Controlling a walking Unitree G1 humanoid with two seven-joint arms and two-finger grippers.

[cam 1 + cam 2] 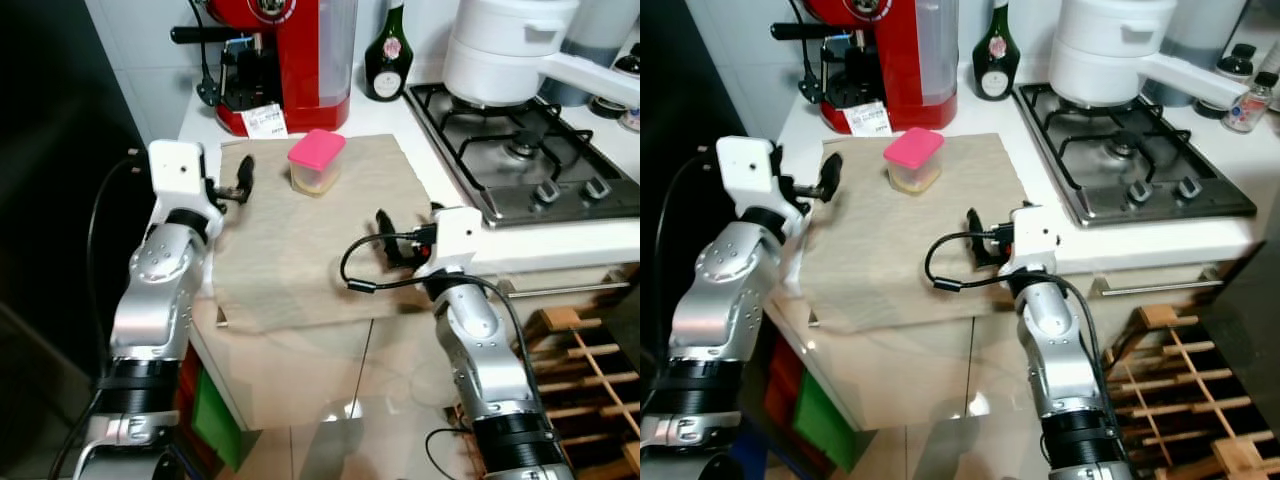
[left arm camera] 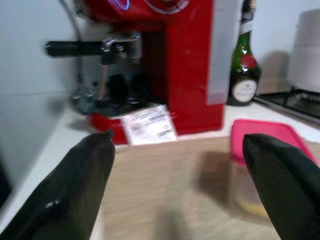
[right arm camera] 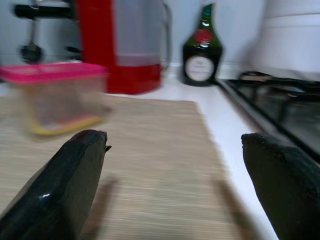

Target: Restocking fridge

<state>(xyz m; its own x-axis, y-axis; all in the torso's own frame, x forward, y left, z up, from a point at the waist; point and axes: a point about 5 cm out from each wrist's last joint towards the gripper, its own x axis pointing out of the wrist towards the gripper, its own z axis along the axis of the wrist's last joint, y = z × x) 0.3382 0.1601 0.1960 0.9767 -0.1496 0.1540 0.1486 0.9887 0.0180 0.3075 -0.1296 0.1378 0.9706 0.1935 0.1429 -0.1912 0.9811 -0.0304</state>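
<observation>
A small clear container with a pink lid (image 1: 317, 160) stands on a beige mat (image 1: 300, 250) on the white counter. My left gripper (image 1: 240, 180) hovers over the mat's left edge, open, a short way left of the container. In the left wrist view the container (image 2: 265, 165) sits just inside one of the spread fingers (image 2: 75, 190). My right gripper (image 1: 398, 242) is open over the mat's near right corner, well in front of the container. In the right wrist view the container (image 3: 57, 95) lies ahead and off to one side, beyond the wide-apart fingertips (image 3: 70, 185).
A red coffee machine (image 1: 285, 60) and a green bottle (image 1: 385, 50) stand at the back of the counter. A gas hob (image 1: 520, 150) with a white pot (image 1: 505, 50) is on the right. A dark tall surface (image 1: 60, 200) rises at the left; a wooden rack (image 1: 590, 370) sits low right.
</observation>
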